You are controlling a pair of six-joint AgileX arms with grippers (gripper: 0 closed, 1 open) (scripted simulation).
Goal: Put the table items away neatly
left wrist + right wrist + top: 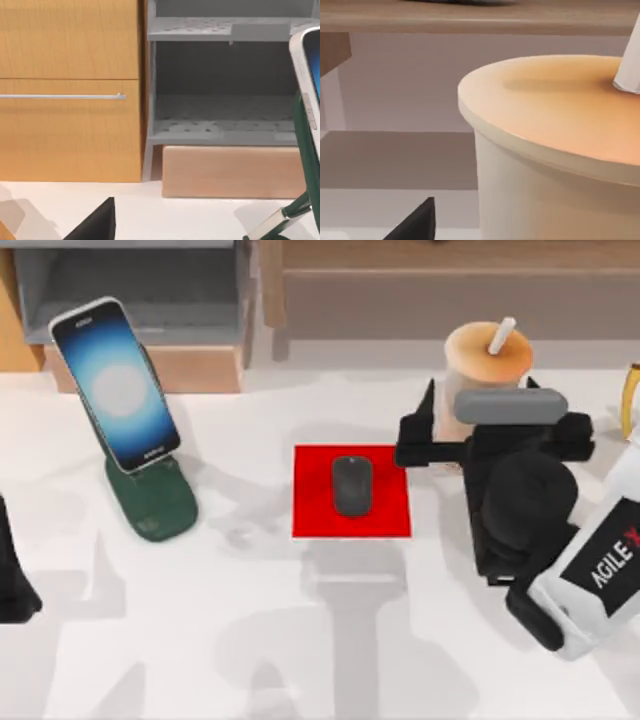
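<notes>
The right arm, lettered "AGILE X", has its hand (455,445) spread wide around the milk-tea cup (487,365).

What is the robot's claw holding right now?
It cannot be told. The right claw is at the cup, up near its lid, but a grip isn't visible. The left arm is parked.

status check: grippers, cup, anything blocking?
Right gripper at the milk-tea cup. Left arm parked at table's left edge. Mouse on red pad. Nothing blocking.
</notes>
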